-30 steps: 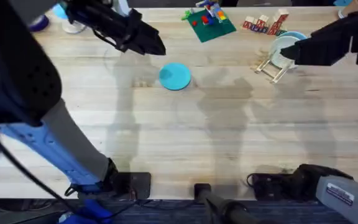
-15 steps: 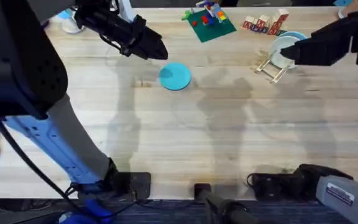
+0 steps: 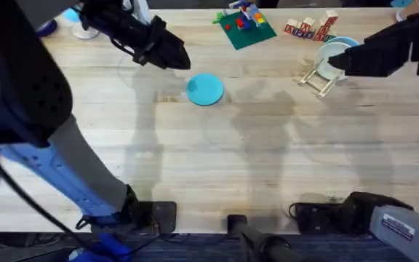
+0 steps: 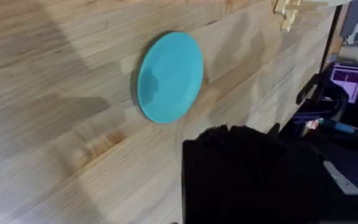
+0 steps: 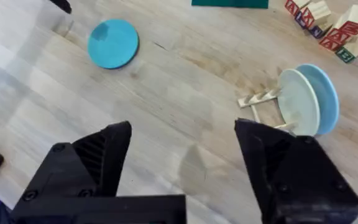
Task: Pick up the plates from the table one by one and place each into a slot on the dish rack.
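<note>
Plates stand and lie in two places on the wooden surface point(image 3: 217, 160). One bright blue plate point(image 3: 205, 89) lies flat, just beside the left gripper point(image 3: 181, 57), a little nearer the arm bases than its tip and apart from it; the left wrist view shows the same plate point(image 4: 170, 77) lying ahead of the gripper's dark body with nothing touching it. The left gripper's fingers are together.

Dish rack point(image 3: 318, 78) sits on the table, well below the right gripper point(image 3: 338, 64). From the right wrist view, the rack point(image 5: 267, 106) holds two plates on edge, side by side: a cream plate point(image 5: 298, 102) and a light blue plate point(image 5: 326, 98) behind it. The right gripper point(image 5: 182, 163) has its two black fingers spread wide apart with nothing between them, bare wood showing in the gap. Lettered wooden blocks point(image 5: 328, 25) lie beyond the rack, and a green baseplate point(image 3: 244, 28) with bricks sits farther along.
</note>
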Robot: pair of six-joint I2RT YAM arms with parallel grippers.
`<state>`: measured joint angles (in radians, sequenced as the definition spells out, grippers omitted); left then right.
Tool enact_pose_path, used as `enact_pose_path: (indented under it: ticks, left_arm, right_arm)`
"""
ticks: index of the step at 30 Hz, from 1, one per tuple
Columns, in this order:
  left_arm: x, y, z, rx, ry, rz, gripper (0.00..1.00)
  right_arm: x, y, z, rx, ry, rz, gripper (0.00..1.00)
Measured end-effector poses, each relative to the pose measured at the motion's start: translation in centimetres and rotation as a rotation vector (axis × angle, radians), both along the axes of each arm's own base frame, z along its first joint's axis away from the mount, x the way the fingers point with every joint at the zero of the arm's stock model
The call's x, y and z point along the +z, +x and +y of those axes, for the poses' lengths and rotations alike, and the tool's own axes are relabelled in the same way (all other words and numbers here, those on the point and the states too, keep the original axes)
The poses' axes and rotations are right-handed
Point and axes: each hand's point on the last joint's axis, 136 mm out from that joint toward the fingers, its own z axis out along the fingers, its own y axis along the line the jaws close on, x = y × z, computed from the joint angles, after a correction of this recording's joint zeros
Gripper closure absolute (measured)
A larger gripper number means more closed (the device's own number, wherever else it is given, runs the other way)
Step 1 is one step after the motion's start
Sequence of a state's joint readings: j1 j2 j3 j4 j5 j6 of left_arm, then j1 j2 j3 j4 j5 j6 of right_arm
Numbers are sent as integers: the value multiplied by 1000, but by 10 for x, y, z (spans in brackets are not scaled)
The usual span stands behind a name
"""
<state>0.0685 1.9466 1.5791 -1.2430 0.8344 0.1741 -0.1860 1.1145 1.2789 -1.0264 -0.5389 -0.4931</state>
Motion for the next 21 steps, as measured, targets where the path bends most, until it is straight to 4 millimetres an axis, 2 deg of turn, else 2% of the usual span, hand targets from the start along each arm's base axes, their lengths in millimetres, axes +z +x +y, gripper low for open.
enact_pose_path:
  ticks: [6,17,21]
  left_arm:
    - [16,-1,3,1,15,-56,957]
    - [15,-1,2,-15,22,-67,959]
    - [8,-1,2,-17,24,-76,959]
  right_arm:
    - [0,0,0,0,0,-1,5]
    - [0,0,0,0,0,-1,5]
    - [0,0,0,0,0,-1,5]
